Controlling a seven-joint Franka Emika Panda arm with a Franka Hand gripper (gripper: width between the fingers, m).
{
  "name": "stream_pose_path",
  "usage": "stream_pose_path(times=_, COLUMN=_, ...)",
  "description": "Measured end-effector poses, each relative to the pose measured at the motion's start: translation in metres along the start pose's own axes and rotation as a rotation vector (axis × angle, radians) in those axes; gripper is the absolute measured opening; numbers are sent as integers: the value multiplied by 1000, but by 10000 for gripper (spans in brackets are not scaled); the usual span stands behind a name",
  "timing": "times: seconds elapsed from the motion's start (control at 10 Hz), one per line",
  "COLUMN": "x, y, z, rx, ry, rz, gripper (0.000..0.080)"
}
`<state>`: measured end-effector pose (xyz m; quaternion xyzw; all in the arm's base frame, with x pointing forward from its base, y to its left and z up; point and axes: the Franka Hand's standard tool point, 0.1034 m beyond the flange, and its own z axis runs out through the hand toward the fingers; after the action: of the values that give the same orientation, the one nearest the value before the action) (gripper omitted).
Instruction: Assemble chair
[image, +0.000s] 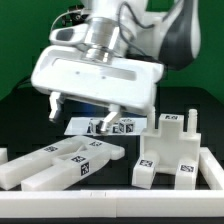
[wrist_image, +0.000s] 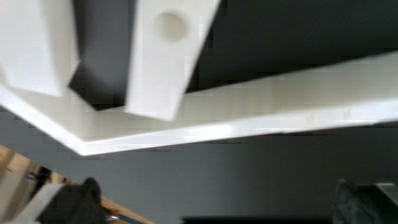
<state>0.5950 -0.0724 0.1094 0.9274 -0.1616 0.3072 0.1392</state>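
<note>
One joined white chair piece with two long legs and square tags (image: 62, 162) lies flat at the front of the exterior view's left. A larger blocky chair piece with upright pegs (image: 172, 150) stands on the exterior view's right. My gripper (image: 80, 114) hangs open above the flat piece's far edge and touches nothing. In the wrist view, two white bars (wrist_image: 169, 55), one with a round hole, lie beyond the dark fingertips (wrist_image: 79, 205). Nothing is between the jaws of the gripper (wrist_image: 222, 205).
The marker board (image: 112, 126) lies flat behind the gripper. A low white border rail (image: 110, 197) runs along the front edge, and its corner (wrist_image: 231, 112) shows in the wrist view. The table surface is black.
</note>
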Motion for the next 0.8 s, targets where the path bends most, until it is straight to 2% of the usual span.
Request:
stream_pose_path(times=0.1, x=5, y=10, z=0, rx=-16, ry=3, rz=7, gripper=649)
stream_pose_path(times=0.2, x=-5, y=5, z=4, rx=0, ry=-72, rz=12, gripper=649)
stream_pose_path(times=0.3, x=-9, y=-2, z=5, rx=29, ry=-187, rz=32, gripper=649)
stream_pose_path(times=0.5, x=-8, y=-3, z=5, rx=83, ry=-406, rz=127, gripper=649)
stream_pose_path(times=0.6, x=-5, y=-3, z=8, rx=96, ry=-454, rz=142, gripper=649)
stream_pose_path(times=0.7, x=-11, y=-1, z=9, rx=113, ry=-567, rz=173, gripper=649)
stream_pose_path(times=0.8, x=-8, y=6, z=13, rx=115, ry=-639, rz=190, gripper=649)
